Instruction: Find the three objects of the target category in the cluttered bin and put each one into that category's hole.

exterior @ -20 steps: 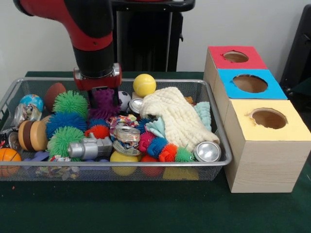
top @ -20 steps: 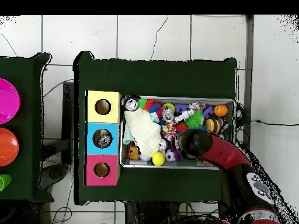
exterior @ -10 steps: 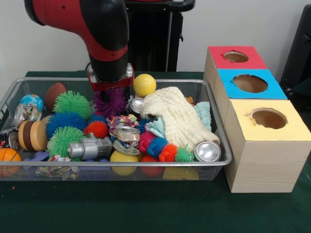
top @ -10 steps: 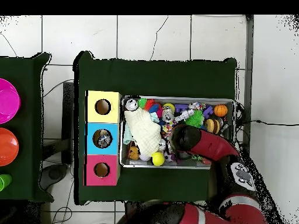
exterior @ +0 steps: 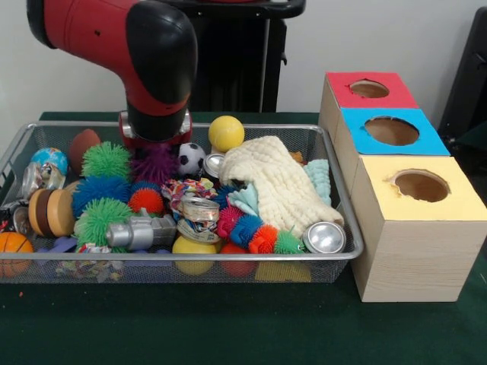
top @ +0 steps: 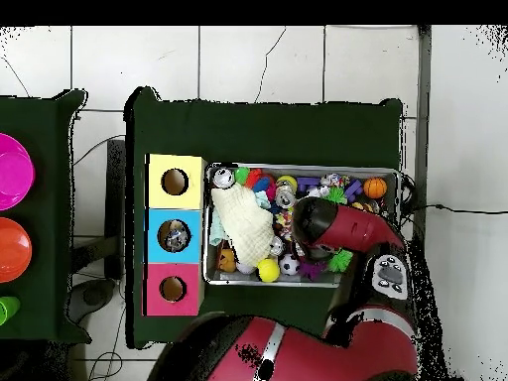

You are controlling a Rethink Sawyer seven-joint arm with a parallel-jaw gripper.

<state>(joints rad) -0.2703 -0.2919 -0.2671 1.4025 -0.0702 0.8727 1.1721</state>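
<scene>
The wire mesh bin (exterior: 335, 171) holds a mixed heap. My gripper (exterior: 154, 144) hangs at the bin's back, just over a purple spiky ball (exterior: 156, 164) that hides its tips. Beside them lie a small soccer ball (exterior: 191, 158) and a yellow ball (exterior: 226, 133). Green (exterior: 106, 161), blue (exterior: 103, 190) and red (exterior: 144, 201) spiky balls lie to the left. A crushed can (exterior: 199, 211) and a silver can (exterior: 325, 237) lie nearer the front. Three boxes with holes stand beside the bin: red (exterior: 369, 89), blue (exterior: 391, 131), yellow (exterior: 420, 185). In the overhead view the arm (top: 332, 223) covers the gripper.
A cream knitted cloth (exterior: 278, 181) drapes over the bin's right half. An orange basketball (exterior: 14, 248), a wooden yo-yo (exterior: 50, 211) and a grey toy camera (exterior: 141, 232) lie at the left front. In the overhead view, pink (top: 12, 171) and orange (top: 12, 248) plates sit on a side table.
The wrist swung right and then back left along the bin's rear. The purple spiky ball shifted with it, and the soccer ball shows again.
</scene>
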